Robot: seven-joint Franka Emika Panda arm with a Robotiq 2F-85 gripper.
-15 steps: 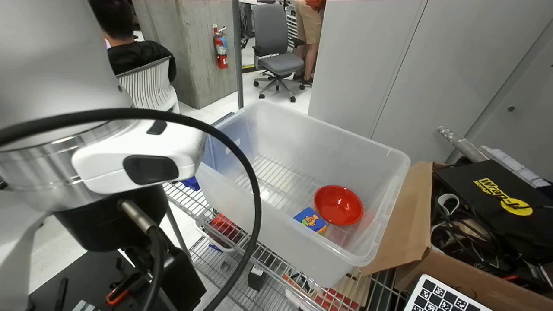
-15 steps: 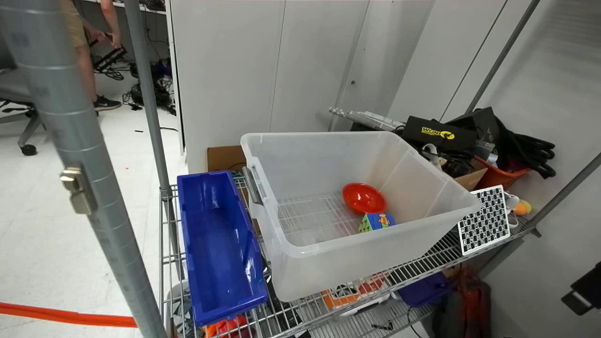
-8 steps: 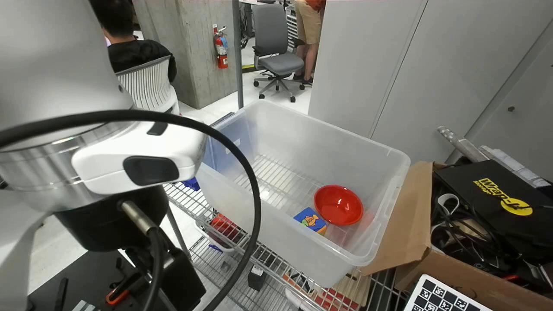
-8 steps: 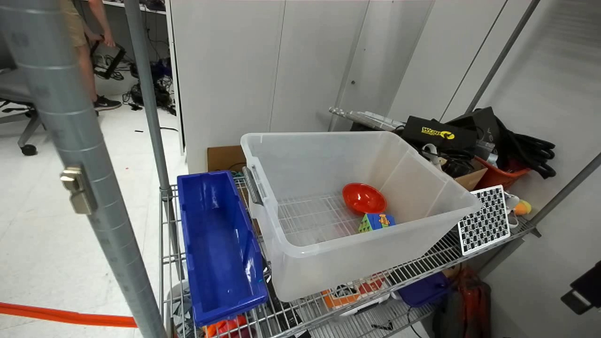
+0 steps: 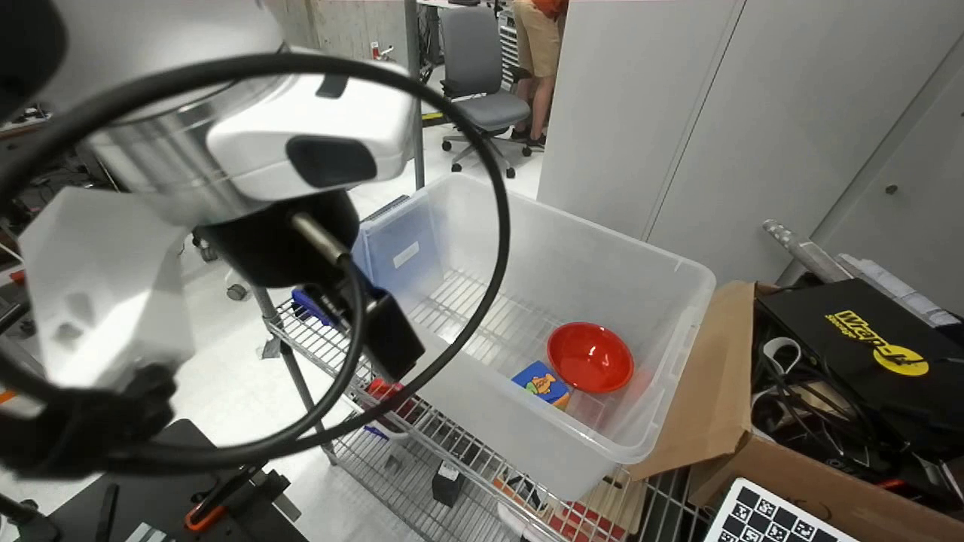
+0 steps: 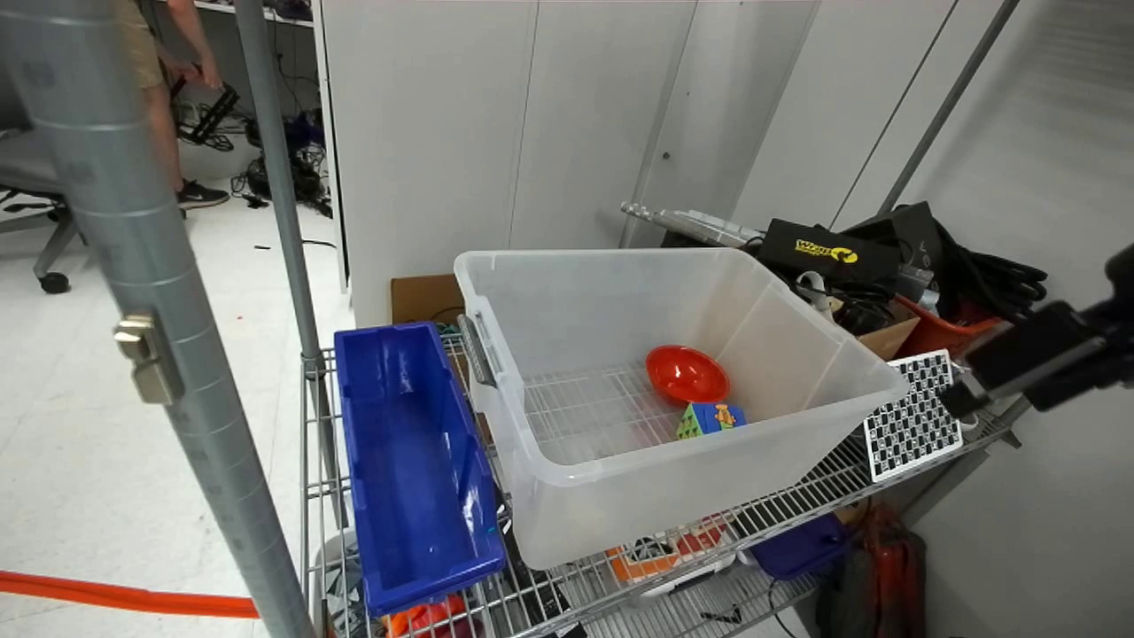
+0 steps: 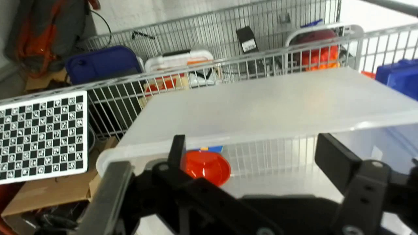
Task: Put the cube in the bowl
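The cube (image 5: 541, 382) lies on the bin floor, blue face with an orange fish picture up. It also shows in an exterior view (image 6: 711, 417) with a green-patterned side. The red bowl (image 5: 590, 357) stands upright close beside it, also in an exterior view (image 6: 687, 374); I cannot tell whether they touch. My gripper (image 7: 249, 143) is open and empty, apart from both and higher than the bin. In the wrist view the bowl (image 7: 210, 166) is partly behind the left finger, and only a blue sliver of the cube (image 7: 214, 149) shows; the bin rim hides the rest.
The translucent bin (image 5: 681, 272) has high walls around cube and bowl. A blue bin (image 6: 412, 470) stands beside it on the wire shelf. A cardboard box (image 5: 828, 467) with cables and a checkered board (image 6: 917, 416) are at its other end. A black cable (image 5: 504, 203) loops from the arm.
The arm has moved up and toward the bin in an exterior view, and the gripper has come into view from the right side of another. The cube and bowl have not moved.
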